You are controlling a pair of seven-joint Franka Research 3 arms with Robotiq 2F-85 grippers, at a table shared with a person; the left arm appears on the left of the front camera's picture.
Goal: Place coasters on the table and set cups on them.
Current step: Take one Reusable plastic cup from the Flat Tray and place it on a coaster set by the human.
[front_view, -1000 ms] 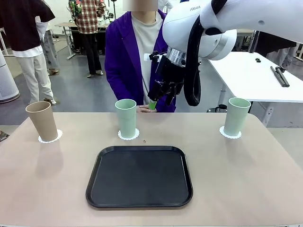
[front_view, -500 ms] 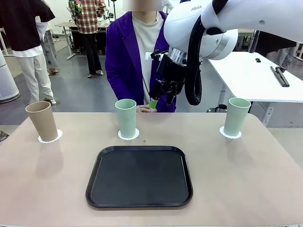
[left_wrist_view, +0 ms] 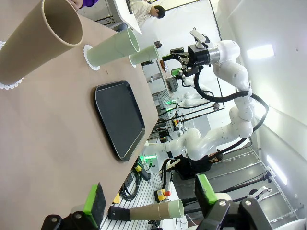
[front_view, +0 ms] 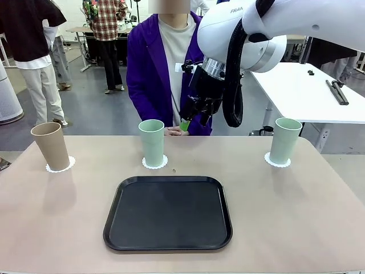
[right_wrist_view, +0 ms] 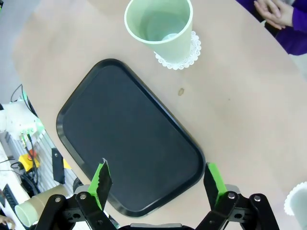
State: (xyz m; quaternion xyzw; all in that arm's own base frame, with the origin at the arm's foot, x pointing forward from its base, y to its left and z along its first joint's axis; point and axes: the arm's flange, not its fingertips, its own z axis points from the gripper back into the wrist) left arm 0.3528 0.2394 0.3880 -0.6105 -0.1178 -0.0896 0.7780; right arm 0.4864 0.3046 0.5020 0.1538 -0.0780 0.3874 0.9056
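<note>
since a second ago my right arm [front_view: 268, 34] has crept a shade to the right; over the last half second i see no shift, and cups, coasters and tray lie as before. right gripper [front_view: 191, 117] hangs high over the far edge of the table [front_view: 296, 217], in front of the person [front_view: 157, 68], wrist bent so the fingers slant down toward the middle cup; in the right wrist view its green pads [right_wrist_view: 101, 178] stand wide apart with nothing between them, above the black tray [right_wrist_view: 129, 139]. left gripper [left_wrist_view: 148, 201] is likewise spread and empty, low beside the table's left end, rolled so the tabletop reads sideways. tan cup [front_view: 50, 146] stands on its coaster [front_view: 60, 166] at far left; middle mint cup [front_view: 152, 142] on its coaster [front_view: 155, 164] just beyond the tray; right mint cup [front_view: 285, 140] on its coaster [front_view: 276, 161] at far right. the person's hands [right_wrist_view: 273, 12] rest together at the far edge.
</note>
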